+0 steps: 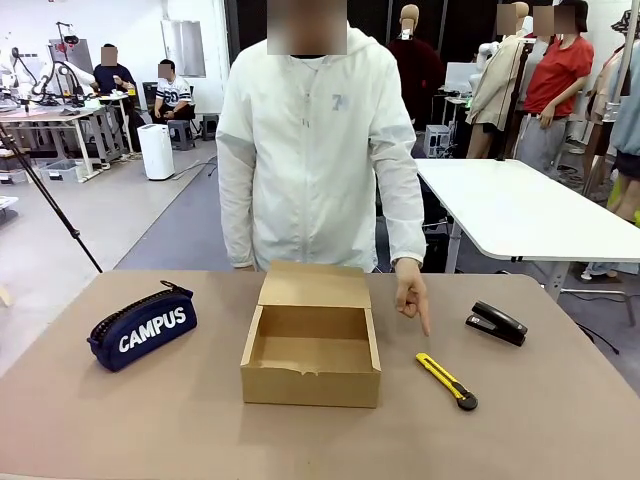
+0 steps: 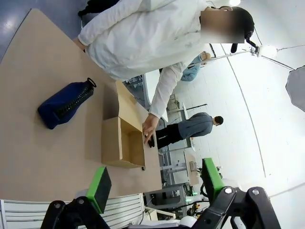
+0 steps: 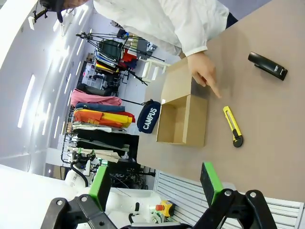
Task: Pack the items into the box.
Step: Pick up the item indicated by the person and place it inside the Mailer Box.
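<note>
Box first: the small brown corrugated cardboard box (image 1: 311, 385) sits mid-table, top open, its hinged flap lid tipped back toward the person in the white jacket at the far side. The tan table (image 1: 150, 430) lies bare all along the near edge in front of it, so there's open room there. Off to the left, well apart from the box, lies the navy zip pencil pouch with white "CAMPUS" lettering (image 1: 142, 326), with free surface all round it. To the right, the slim yellow-and-black utility knife (image 1: 446, 381) lies at an angle near the box's right wall, not touching. The small black stapler (image 1: 496, 322) is farther right and farther back, near the table's right side. The person's hand (image 1: 411, 297) points a finger down between the box's far right corner and the knife; whether the fingertip touches the table I can't tell.

Left tool (image 2: 156, 181): green pads spread wide, nothing between them, high over the table. Right tool (image 3: 155, 183): the same, wide apart and holding nothing.

The box's front wall hides the near strip of its floor. From the left wrist, the pointing hand covers most of a dark object beside the box.
</note>
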`<state>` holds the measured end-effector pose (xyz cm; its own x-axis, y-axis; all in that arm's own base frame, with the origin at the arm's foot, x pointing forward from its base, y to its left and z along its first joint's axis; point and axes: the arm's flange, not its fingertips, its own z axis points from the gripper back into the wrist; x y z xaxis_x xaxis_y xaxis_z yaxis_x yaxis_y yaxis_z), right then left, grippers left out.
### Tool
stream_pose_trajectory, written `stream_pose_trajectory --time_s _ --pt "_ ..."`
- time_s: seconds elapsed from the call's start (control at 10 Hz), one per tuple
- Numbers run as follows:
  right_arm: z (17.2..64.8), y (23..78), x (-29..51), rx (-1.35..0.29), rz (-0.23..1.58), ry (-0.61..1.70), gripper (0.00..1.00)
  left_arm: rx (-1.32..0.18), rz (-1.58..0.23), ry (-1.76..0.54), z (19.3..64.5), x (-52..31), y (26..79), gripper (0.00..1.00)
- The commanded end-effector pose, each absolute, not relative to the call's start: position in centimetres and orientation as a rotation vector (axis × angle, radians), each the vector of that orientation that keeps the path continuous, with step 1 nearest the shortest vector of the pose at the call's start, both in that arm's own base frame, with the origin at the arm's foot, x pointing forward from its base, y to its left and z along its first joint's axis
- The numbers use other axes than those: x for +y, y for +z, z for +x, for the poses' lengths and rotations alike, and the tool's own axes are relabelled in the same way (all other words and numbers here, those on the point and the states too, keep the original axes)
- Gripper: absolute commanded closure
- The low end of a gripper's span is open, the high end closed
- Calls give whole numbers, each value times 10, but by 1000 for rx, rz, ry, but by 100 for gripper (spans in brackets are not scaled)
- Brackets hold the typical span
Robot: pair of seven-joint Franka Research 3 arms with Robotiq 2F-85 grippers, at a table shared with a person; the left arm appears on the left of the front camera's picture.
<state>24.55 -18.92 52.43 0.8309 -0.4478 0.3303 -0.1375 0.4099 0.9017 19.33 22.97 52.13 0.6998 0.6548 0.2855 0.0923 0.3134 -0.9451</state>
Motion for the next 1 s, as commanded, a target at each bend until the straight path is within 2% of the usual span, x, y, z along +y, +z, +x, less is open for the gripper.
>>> stream_pose_trajectory --time_s 0.0,0.2,0.4,0.6,0.7,0.9 --pt "248 525 -189 -617 1163 -188 0 -759 -1223 399 194 231 523 0" --pt "246 524 -189 -589 1148 -210 0 -759 -1223 399 194 231 523 0" --pt "299 531 -109 -339 684 -95 0 -759 -1223 399 194 231 523 0" --pt "336 525 -10 -231 254 114 0 -759 -1223 399 194 231 523 0" --pt "343 512 31 -198 108 216 0 -759 -1223 399 194 231 523 0" --pt "347 467 115 -142 -56 408 0 -759 -1223 399 194 231 523 0"
